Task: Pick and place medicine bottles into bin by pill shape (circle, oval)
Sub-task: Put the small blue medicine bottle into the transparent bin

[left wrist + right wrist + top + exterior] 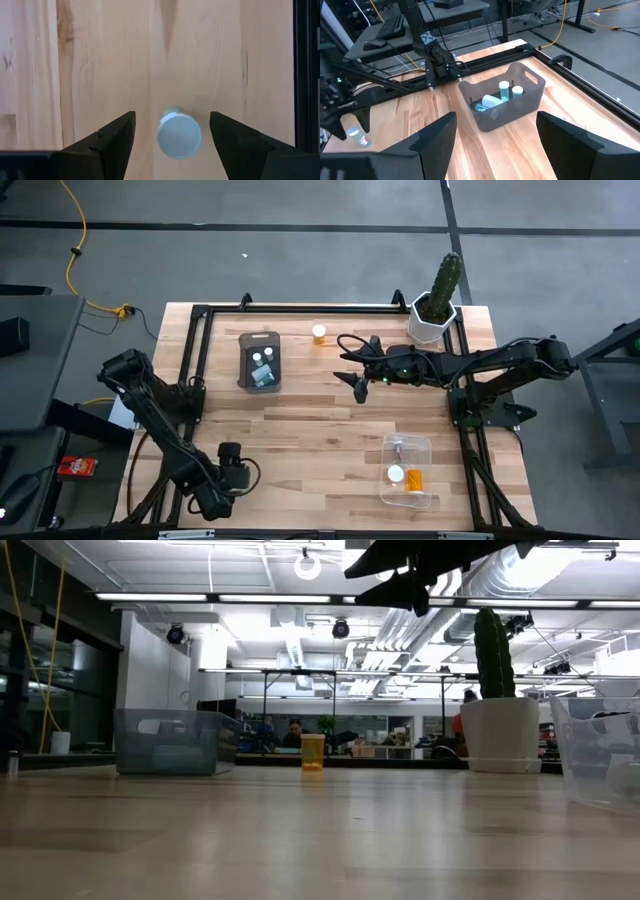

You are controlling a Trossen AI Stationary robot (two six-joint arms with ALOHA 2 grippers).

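The left claw (172,145) hung wide open over a pale bottle (179,135) on the desk (330,430) — a pick about to begin, needing descent and closing — while the right claw (352,370), also wide and empty, hovered mid-desk.

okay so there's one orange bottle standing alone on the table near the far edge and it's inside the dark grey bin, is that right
Not quite. The orange bottle stands alone near the far edge, but on the bare wood beside the dark grey bin, not inside it. The high view shows the gap between them; the bin holds only pale bottles.
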